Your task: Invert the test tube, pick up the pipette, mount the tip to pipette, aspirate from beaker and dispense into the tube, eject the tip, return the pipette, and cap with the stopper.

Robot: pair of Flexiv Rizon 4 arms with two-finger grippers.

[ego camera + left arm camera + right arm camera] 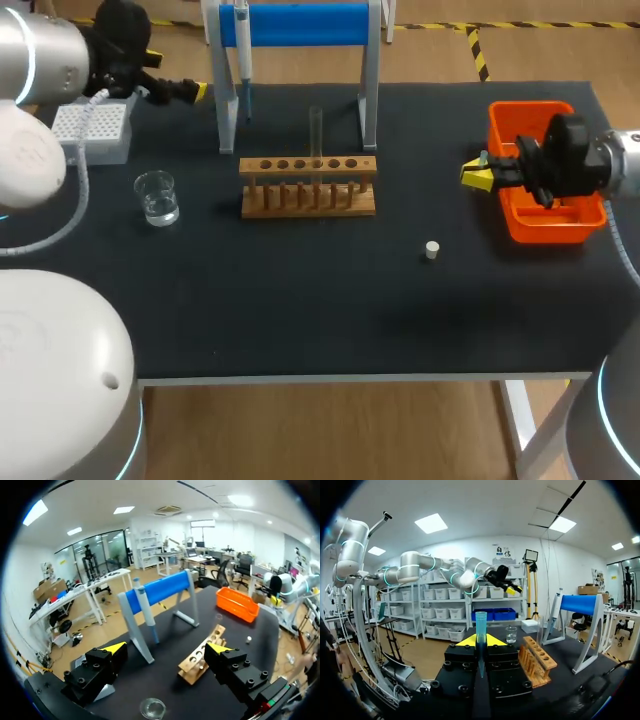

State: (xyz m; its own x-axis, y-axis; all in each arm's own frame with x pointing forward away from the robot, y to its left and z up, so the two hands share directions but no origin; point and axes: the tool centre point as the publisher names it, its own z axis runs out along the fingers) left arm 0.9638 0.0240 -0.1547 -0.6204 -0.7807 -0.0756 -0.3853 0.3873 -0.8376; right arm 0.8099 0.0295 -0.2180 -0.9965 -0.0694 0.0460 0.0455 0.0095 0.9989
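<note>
Currently the black table (300, 310) carries a wooden rack (308, 186), taken as reference. Behind the rack: blue pipette stand (300, 25), pipette (242, 50) hanging at its left end. Right of the rack: orange bin (540, 232), with the right gripper (477, 176) at its rack-side edge, clamped on a blue pipette tip (480, 630). Left of the rack: tip box (93, 130), left gripper (167, 649) with fingers spread and empty, beaker (156, 197). Test tube (316, 125) upright in the rack. Stopper (432, 250) front-right of the rack.

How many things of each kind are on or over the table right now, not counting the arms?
beaker: 1
tube: 1
rack: 1
pipette: 1
stand: 1
tip box: 1
bin: 1
stopper: 1
tip, held: 1
Total: 9
</note>
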